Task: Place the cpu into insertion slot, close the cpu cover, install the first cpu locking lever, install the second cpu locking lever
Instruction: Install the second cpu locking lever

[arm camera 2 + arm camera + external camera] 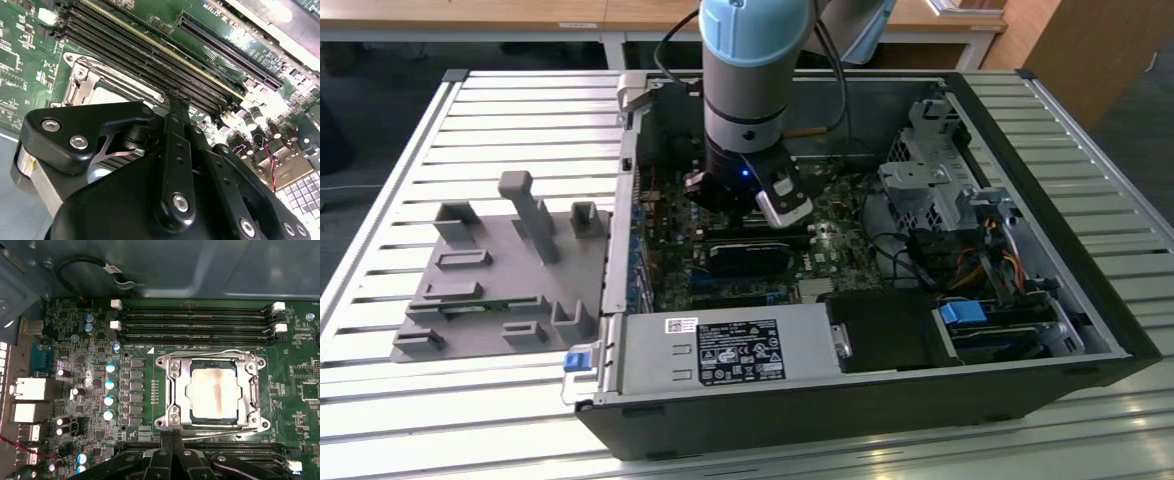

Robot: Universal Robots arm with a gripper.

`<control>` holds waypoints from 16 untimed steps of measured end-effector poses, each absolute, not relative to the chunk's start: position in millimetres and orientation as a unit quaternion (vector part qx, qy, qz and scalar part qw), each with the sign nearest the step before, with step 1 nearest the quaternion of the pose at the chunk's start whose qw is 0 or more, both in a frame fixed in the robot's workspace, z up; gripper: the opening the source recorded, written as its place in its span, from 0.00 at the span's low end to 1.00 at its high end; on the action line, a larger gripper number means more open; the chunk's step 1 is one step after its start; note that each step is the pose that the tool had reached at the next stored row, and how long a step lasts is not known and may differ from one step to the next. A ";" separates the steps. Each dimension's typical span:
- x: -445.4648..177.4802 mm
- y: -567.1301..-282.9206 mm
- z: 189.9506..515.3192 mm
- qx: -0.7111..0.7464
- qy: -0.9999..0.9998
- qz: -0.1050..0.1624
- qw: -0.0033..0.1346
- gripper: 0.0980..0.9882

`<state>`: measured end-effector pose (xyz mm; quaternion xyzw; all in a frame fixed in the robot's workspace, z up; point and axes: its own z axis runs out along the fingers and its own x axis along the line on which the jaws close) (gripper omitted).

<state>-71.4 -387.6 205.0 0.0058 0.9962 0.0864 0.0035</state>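
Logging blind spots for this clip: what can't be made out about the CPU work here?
- Exterior view: the arm and hand hide the socket.
- Second wrist view: the hand covers most of the cpu cover.
- First wrist view: whether the locking levers are latched.

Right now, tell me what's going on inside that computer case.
A single robot arm is reaching down into the open computer case, with its hand at the edge of the processor socket on the green motherboard. The cpu already sits in the insertion slot, and the cpu cover lies closed around it, the chip's pale top showing through the window. The hand's fingers are together at the cover's edge, holding nothing visible.
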 end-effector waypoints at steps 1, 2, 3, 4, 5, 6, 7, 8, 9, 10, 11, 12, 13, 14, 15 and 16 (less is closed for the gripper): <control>-71.4 -387.6 204.5 0.006 0.996 0.088 0.003 0.01; -71.4 -387.5 204.0 0.006 0.996 0.088 0.004 0.01; -71.4 -387.5 203.3 0.006 0.996 0.089 0.004 0.01; -71.4 -387.5 202.6 0.006 0.996 0.089 0.004 0.01; -71.5 -387.5 201.8 0.006 0.996 0.089 0.004 0.01; -71.5 -387.5 200.9 0.006 0.996 0.089 0.004 0.01; -71.5 -387.6 200.3 0.006 0.996 0.090 0.003 0.01; -71.5 -387.6 199.6 0.006 0.996 0.091 0.003 0.01; -71.5 -387.6 198.9 0.006 0.996 0.093 0.003 0.01; -71.5 -387.5 198.4 0.006 0.996 0.094 0.004 0.01; -71.5 -387.5 198.0 0.006 0.995 0.095 0.004 0.01; -71.8 -387.5 197.4 0.006 0.995 0.096 0.004 0.01; -72.5 -387.5 196.5 0.006 0.995 0.096 0.004 0.01; -72.8 -387.6 195.7 0.006 0.995 0.096 0.003 0.01; -73.4 -387.7 195.1 0.006 0.995 0.097 0.003 0.01; -74.0 -387.7 194.7 0.006 0.995 0.098 0.003 0.01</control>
